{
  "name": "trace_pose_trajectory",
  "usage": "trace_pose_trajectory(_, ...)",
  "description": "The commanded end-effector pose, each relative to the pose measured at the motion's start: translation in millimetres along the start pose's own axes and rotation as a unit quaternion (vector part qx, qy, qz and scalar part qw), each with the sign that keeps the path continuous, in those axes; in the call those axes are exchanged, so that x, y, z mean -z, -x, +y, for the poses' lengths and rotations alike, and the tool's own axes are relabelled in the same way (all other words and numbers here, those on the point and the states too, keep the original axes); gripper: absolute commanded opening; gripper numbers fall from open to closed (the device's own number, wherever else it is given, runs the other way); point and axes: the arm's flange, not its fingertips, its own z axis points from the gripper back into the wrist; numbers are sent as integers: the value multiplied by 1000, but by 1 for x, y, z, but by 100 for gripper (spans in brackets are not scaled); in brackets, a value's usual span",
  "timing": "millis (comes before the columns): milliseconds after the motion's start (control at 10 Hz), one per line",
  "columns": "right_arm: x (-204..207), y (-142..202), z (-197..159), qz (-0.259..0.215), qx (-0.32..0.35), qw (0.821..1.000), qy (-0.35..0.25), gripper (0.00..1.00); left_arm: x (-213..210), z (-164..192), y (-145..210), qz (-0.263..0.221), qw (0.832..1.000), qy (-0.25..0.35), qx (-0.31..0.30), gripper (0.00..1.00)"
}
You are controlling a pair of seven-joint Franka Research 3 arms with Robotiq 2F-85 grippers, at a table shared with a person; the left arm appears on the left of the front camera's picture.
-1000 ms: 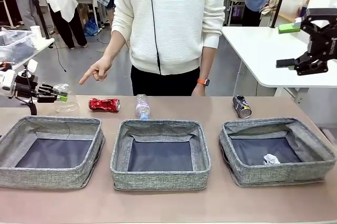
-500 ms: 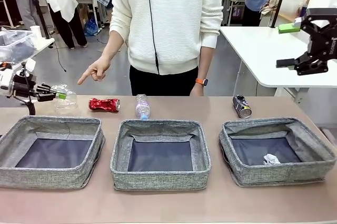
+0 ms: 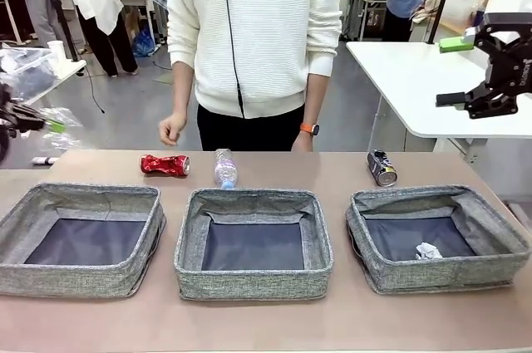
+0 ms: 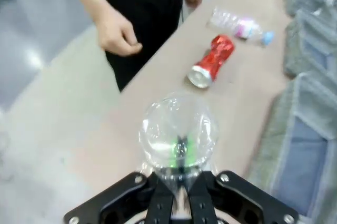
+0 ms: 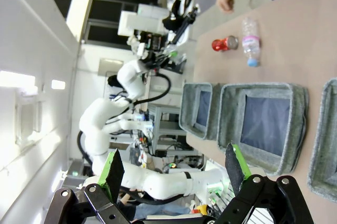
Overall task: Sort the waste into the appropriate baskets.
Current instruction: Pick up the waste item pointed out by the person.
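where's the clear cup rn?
Front view, far left: the clear plastic cup is clamped in the left pincer, left of the crushed red can and beyond the left basket.

The right hand (image 3: 449, 72) is a black bar linkage with silver screws and bright green pads. The left hand (image 4: 180, 153) is black too, on a white arm (image 5: 105, 124) of rounded links with a black cable. The person (image 3: 258, 37) wears a white ribbed sweater, black trousers and an orange wristband (image 3: 309, 129).

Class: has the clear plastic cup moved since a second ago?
Yes. The clear plastic cup, in the left gripper, rose leftward, away from the crushed red can.
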Motion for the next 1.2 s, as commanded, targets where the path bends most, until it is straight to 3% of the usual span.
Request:
trace_pose_trajectory(0,0,-1,5,2,10,1000,3,100,-38,-61,-47,83,988,77,-102,0)
trace_pose_trajectory(100,0,-1,5,2,10,1000,3,100,-45,-84,-61,91,979,122,-138,0)
trace_pose_trajectory(300,0,-1,5,2,10,1000,3,100,-26,-115,-62,189,950,126,-214,0)
trace_pose_trajectory(400,0,-1,5,2,10,1000,3,100,-15,-128,-58,216,940,132,-228,0)
trace_pose_trajectory(500,0,-1,5,2,10,1000,3,100,-7,-142,-58,201,955,128,-175,0)
trace_pose_trajectory(600,0,-1,5,2,10,1000,3,100,-8,-146,-58,126,959,228,-109,0)
trace_pose_trajectory(700,0,-1,5,2,10,1000,3,100,-14,-131,-64,204,946,137,-212,0)
trace_pose_trajectory(1100,0,-1,5,2,10,1000,3,100,-10,-133,-60,192,950,149,-197,1)
